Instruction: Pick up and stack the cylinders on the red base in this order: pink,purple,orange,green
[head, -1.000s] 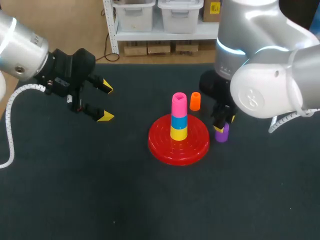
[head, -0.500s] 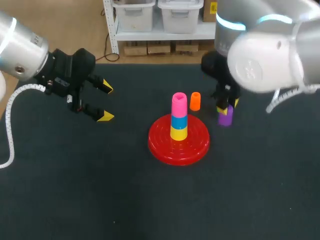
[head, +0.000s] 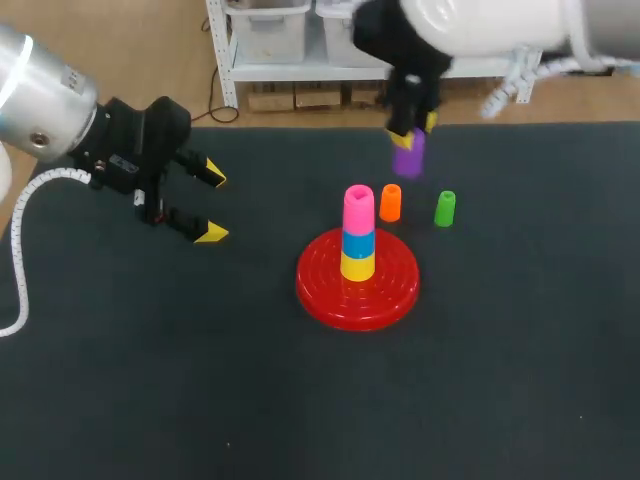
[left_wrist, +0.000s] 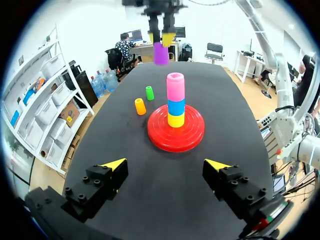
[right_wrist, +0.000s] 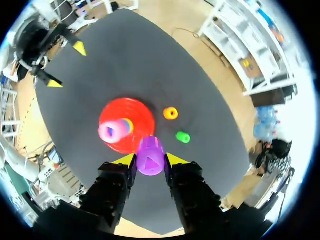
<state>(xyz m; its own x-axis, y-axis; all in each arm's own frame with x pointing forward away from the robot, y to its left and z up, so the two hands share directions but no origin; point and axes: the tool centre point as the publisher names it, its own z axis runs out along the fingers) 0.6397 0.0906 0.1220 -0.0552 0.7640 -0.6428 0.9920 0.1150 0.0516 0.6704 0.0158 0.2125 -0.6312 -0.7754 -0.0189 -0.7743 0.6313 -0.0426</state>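
One of the four listed cylinders is in place: the pink cylinder (head: 359, 208) sits at the top of the column on the red base (head: 325, 290), above a blue cylinder (head: 358, 243) and a yellow cylinder (head: 358, 266) that the task sentence does not name.

Step in hand, as a judgement: placement of the second item. The purple cylinder (head: 407, 158) is off the table, clamped from two sides between the yellow fingertips of the right gripper (head: 414, 128). It hangs in the air beyond the far side of the base, higher than the pink top and not yet above it.

Remaining work:
1. Seat the purple cylinder on the pink one.
2. Add the orange cylinder (head: 390, 202), which stands on the table just beside the far rim of the base.
3. Add the green cylinder (head: 445, 208), which stands near the orange one, further from the base.

Orientation: the long axis of the purple cylinder runs vertically, in line with the gripper fingers, with its lower end toward the table. The right wrist view looks straight along this axis onto its upper end. The axis appears parallel to that of the column, so a sideways shift and a descent are probably sufficient.

The left gripper (head: 213, 206) holds nothing; its jaws stand wide apart, well away from the base on the left side
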